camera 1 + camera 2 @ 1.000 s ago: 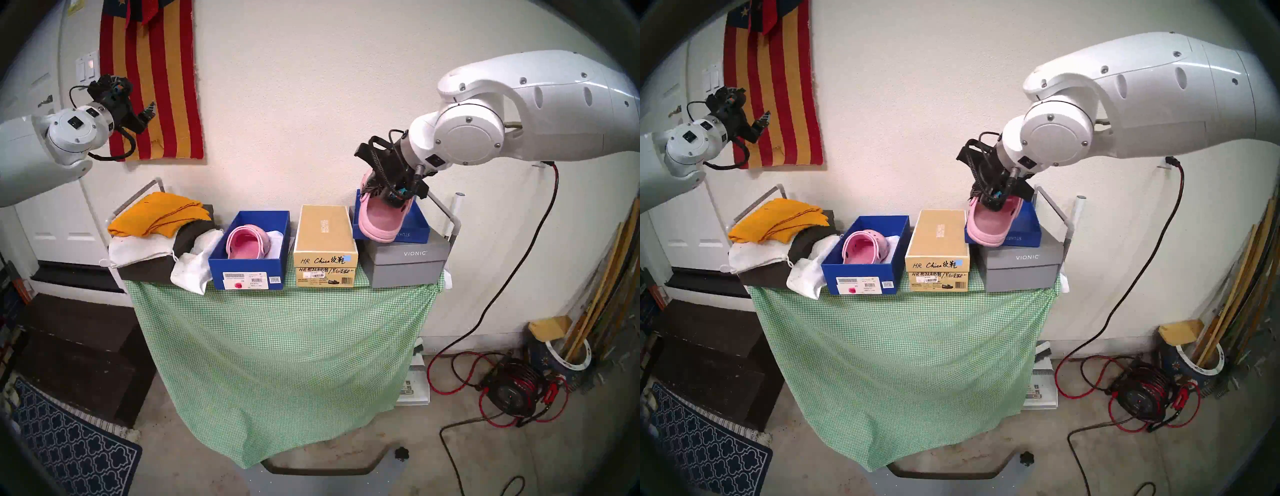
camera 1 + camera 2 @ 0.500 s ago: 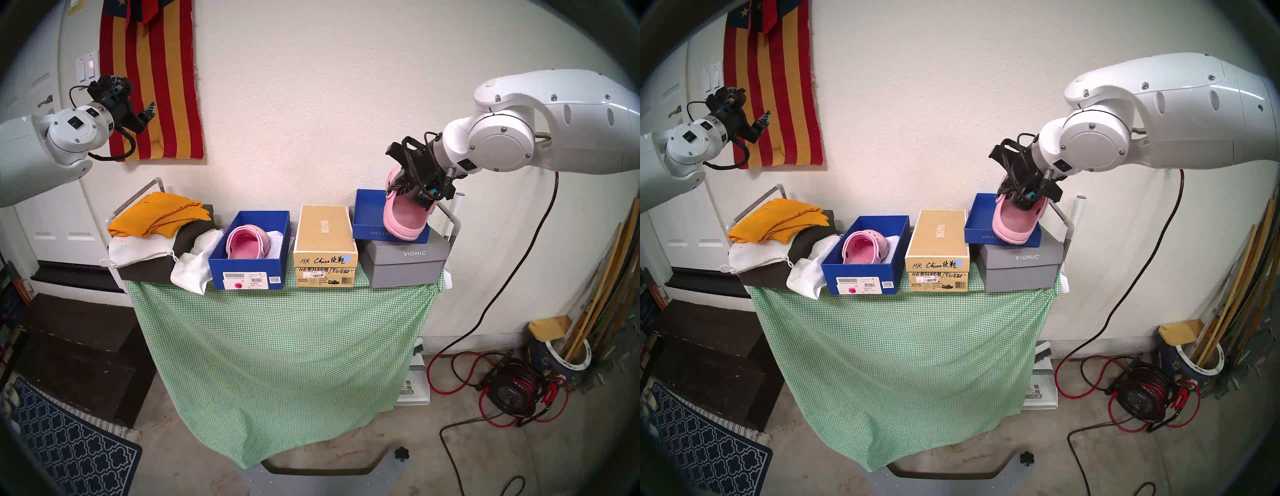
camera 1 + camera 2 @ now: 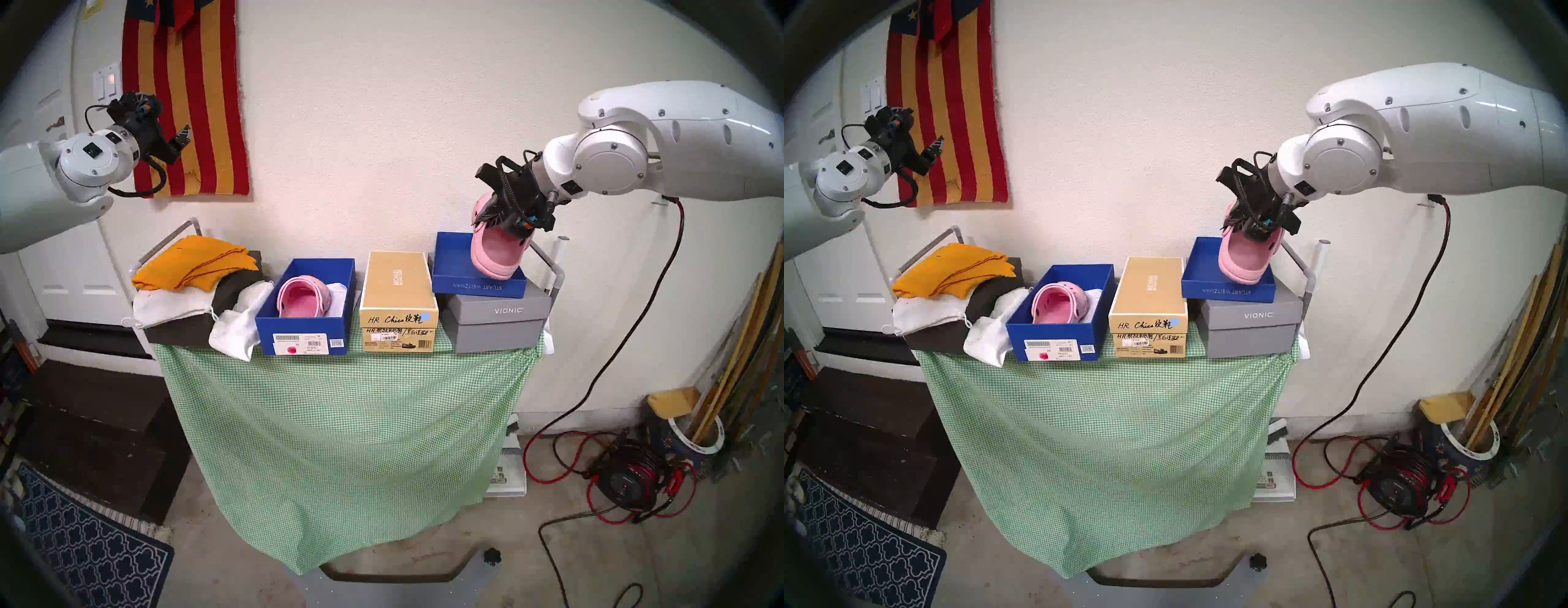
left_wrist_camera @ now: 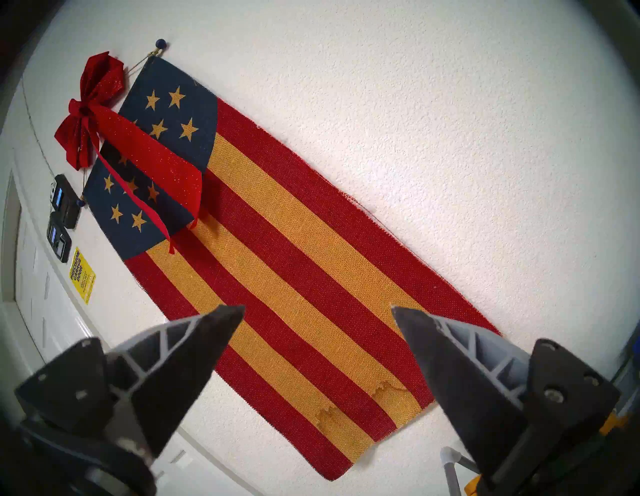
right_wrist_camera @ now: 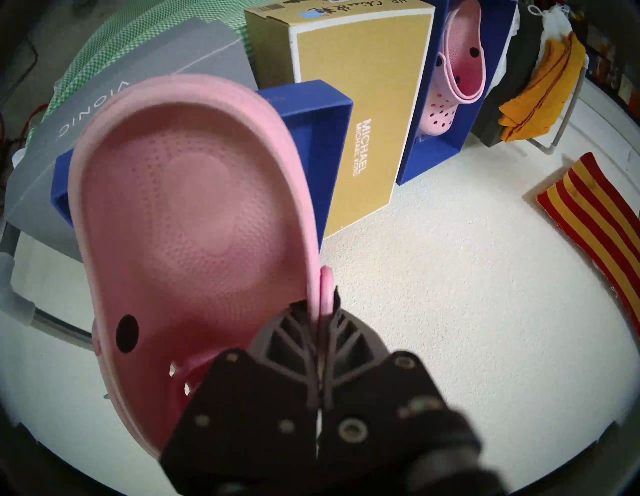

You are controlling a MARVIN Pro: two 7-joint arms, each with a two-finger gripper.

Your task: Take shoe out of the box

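A: What is gripped by the right gripper point(image 5: 320, 304)?

B: A pink clog point(image 3: 496, 250) is pinched at its rim, the two fingers pressed together on the pink edge. The clog is held tilted, heel down, over the shallow blue tray point(image 3: 477, 286); whether its heel touches the tray cannot be told.

A: What is written on that tray?

B: STUART WEITZMAN is read upside down on its front wall. The tray is seen resting on a grey box point(image 3: 500, 322) lettered VIONIC.

A: And the deep blue box point(image 3: 305, 335)?

B: It is found on the green checked cloth point(image 3: 339, 424), well to the left of the VIONIC box, with the tan box point(image 3: 396, 288) between them. White barcode labels and a pink dot sticker are carried on its front; the small print cannot be read. A second pink clog point(image 3: 302, 296) is seen lying inside it on white paper.

A: Any writing on the tan box?

B: MICHAEL MICHAEL KORS is printed on the lid; "HR Chico" and handwritten characters are marked on the front.

A: The left gripper point(image 4: 318, 311)?

B: It is raised far above and left of the VIONIC box, its fingers spread apart with nothing between them, before a striped flag point(image 4: 311, 259) with stars. A yellow sticker point(image 4: 81, 275) reading PRECISION GARAGE DOOR is noted beside it.
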